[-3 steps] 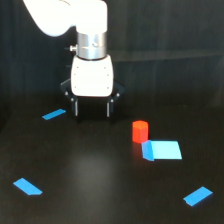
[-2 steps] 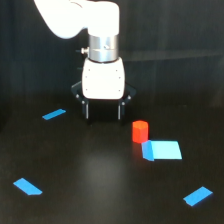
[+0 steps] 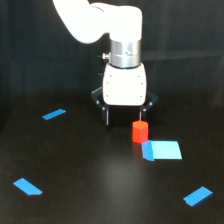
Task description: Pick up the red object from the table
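One end effector [image 3: 125, 121] gaping wide | we are hovering at 11 o'clock of the red object [image 3: 140, 131] | risking a finger toppling it.

blue tape beside red object [image 3: 140, 131]
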Controlling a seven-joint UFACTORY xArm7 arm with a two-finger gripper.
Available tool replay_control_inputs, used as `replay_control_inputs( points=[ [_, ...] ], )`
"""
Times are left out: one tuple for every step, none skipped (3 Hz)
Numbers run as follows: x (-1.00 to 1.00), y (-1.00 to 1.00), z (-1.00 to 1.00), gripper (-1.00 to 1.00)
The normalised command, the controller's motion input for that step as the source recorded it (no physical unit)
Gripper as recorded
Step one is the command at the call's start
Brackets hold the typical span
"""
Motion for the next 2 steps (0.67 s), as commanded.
replay_control_inputs(
  points=[
    [0.35,-0.58,-0.44,-0.22],
    [0.08,-0.43,-0.43,-0.87]
  ],
)
